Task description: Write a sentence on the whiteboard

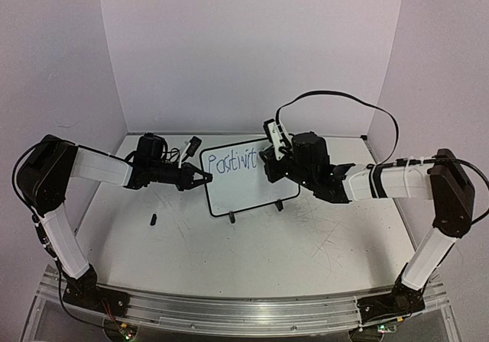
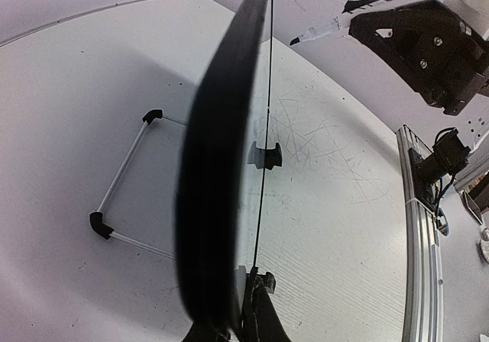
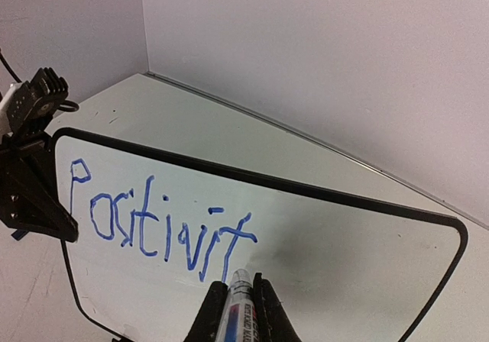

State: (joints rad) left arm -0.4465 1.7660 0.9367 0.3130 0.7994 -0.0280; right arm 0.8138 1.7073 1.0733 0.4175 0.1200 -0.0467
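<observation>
Counter [image 1: 306, 235], mid-rear: whiteboard [image 1: 248, 189] stands upright. Left jaws shut on its left edge, prob. to steady it vs. pen pressure. Right jaws shut on marker [image 3: 238, 295], tip at board, ready for next letter. Sentence [image 3: 153, 220] reads "Positivit", unfinished.

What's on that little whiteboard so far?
Blue handwriting reading "Positivit" on the whiteboard, the marker tip just under the last letter. From above, the right gripper hides the board's right edge.

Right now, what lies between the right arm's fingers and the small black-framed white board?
A white marker pen, gripped by the right fingers, reaches to the board just under the blue handwritten word "Positivit". The right wrist view shows it.
</observation>
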